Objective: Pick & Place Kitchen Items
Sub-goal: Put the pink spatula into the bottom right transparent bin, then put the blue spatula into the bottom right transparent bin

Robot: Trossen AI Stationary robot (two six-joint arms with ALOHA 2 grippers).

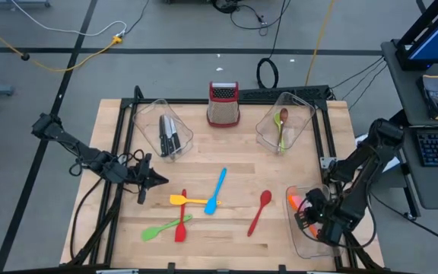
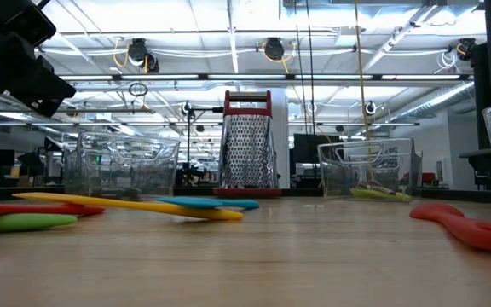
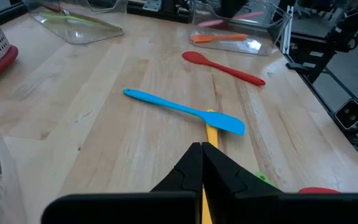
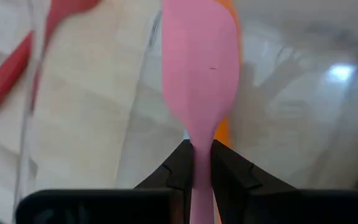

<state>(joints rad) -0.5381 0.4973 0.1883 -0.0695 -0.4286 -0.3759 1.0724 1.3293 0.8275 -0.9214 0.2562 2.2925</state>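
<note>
Pink spatula (image 4: 199, 68) pinched in right gripper (image 4: 197, 163) inside bin (image 1: 304, 242) at table edge; left gripper (image 3: 201, 167) closed, empty.

Pink spatula (image 4: 199, 68) in near-right bin, blue spatula (image 1: 216, 190) crossing yellow spatula (image 1: 187, 201) mid-table

Pink spatula (image 4: 199, 68), blue spatula (image 3: 185, 111), perhaps brown spoon (image 1: 284, 116)

Blue spatula lies across yellow spatula; box grater (image 2: 247, 143) behind; red spoon (image 2: 463, 226) apart, right.
</note>
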